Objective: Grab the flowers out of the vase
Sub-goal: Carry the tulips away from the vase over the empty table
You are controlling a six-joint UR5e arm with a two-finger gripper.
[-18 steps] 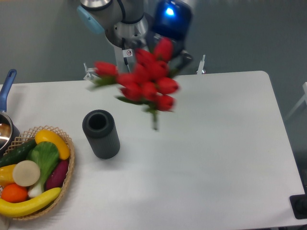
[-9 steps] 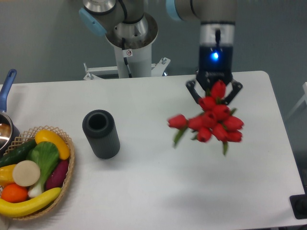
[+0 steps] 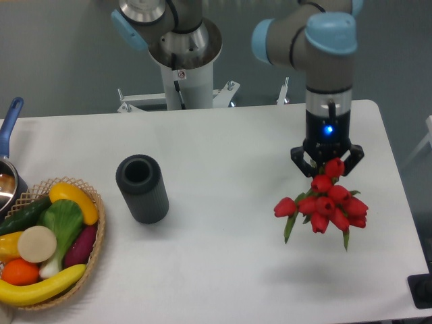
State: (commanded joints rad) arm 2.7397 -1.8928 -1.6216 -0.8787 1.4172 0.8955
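The flowers (image 3: 324, 204), a bunch of red tulip buds, hang in the air over the right part of the white desk (image 3: 223, 270), pinched by the gripper (image 3: 327, 162) at the top of the bunch. The vase (image 3: 142, 188) stands upright well to the left, near a wicker basket (image 3: 94, 253) of toy produce.

arm (image 3: 317, 47): grey tubes, pale-blue joint caps | wrist: black, blue light
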